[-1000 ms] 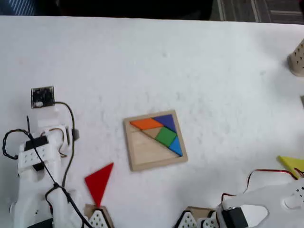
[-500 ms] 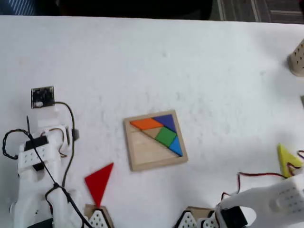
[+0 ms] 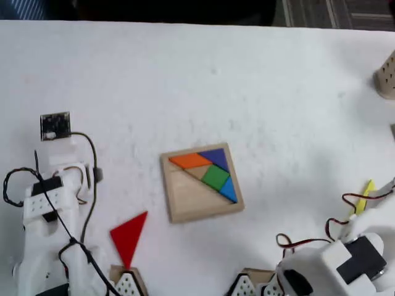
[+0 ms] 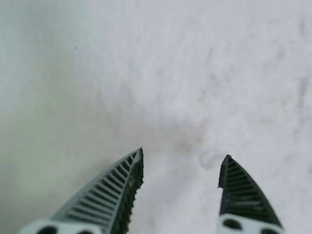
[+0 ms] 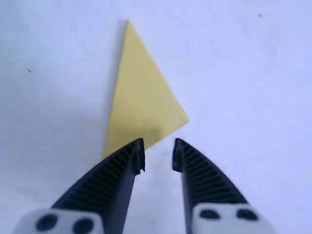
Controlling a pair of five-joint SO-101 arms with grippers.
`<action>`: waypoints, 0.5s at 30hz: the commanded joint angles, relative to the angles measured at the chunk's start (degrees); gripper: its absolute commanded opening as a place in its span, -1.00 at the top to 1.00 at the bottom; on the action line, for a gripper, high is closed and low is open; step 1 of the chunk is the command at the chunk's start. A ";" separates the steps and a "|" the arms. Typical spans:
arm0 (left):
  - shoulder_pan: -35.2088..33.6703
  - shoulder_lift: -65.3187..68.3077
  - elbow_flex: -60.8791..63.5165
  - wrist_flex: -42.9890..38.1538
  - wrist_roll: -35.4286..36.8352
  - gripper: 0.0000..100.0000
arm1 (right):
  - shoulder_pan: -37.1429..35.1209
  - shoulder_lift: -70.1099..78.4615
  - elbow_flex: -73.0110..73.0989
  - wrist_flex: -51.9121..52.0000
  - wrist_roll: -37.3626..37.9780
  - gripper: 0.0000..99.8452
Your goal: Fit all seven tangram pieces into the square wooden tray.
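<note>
High view: my right arm (image 3: 336,271) has swung over the yellow triangle (image 3: 368,193), now a sliver near the table (image 3: 247,80) edge. The tray (image 3: 185,200) is half filled, the red triangle (image 3: 128,234) just beside it.

Left wrist: the left gripper (image 4: 183,163) is spread wide over white tabletop.

Right wrist: the right gripper (image 5: 158,155) is narrow and empty, tips at the yellow triangle (image 5: 141,97). I'd say the pickup is lining up.

There's dark floor beyond the table.

bright, even light on the white table (image 3: 247,74); a soft grey shadow lies under the left gripper (image 4: 180,165).
</note>
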 commanded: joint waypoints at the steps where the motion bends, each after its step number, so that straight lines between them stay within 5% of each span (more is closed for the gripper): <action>1: -0.57 -2.15 -0.44 0.35 -0.53 0.69 | -2.42 -3.21 -0.09 -1.10 -2.73 0.56; 15: -1.45 -2.07 -0.44 0.35 -0.62 0.69 | -5.41 8.22 -5.01 -2.33 -9.76 0.40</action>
